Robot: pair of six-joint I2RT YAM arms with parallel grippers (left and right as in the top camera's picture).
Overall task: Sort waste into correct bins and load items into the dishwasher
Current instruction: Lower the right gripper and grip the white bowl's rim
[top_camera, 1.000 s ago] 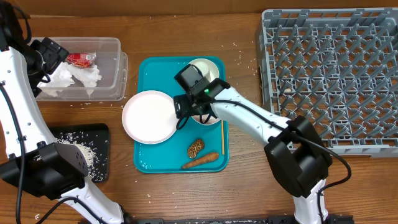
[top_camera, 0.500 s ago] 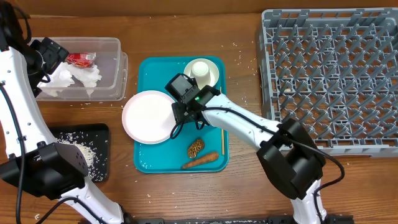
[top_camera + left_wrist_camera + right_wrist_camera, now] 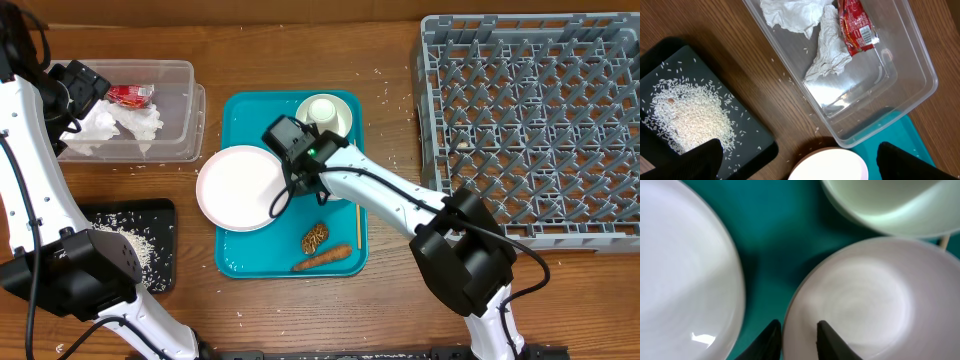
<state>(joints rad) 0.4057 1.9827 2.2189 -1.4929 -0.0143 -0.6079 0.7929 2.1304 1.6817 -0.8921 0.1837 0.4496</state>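
Right gripper [image 3: 797, 325] sat low over the teal tray [image 3: 240, 255], its fingers [image 3: 771, 342] narrowed astride the saucer [image 3: 855, 300] rim, one outside and one inside; whether they pinched it could not be told. Plate [image 3: 240, 187] lay just left, bowl [image 3: 325, 113] at the tray's far end. Left gripper [image 3: 805, 161] hung wide open, holding nothing, over the left end of the tub [image 3: 190, 100], which held napkin [image 3: 827, 47] and wrapper [image 3: 856, 25]. Rice [image 3: 690, 117] lay on the black tray [image 3: 752, 142].

links: white rounded shells, left arm [image 3: 22, 150], right arm [image 3: 385, 196] | joints: black blocky housings | cables: thin, black, looping alongside | wrist: small green light [image 3: 311, 153] | fingertips [image 3: 767, 342]: black, tapered
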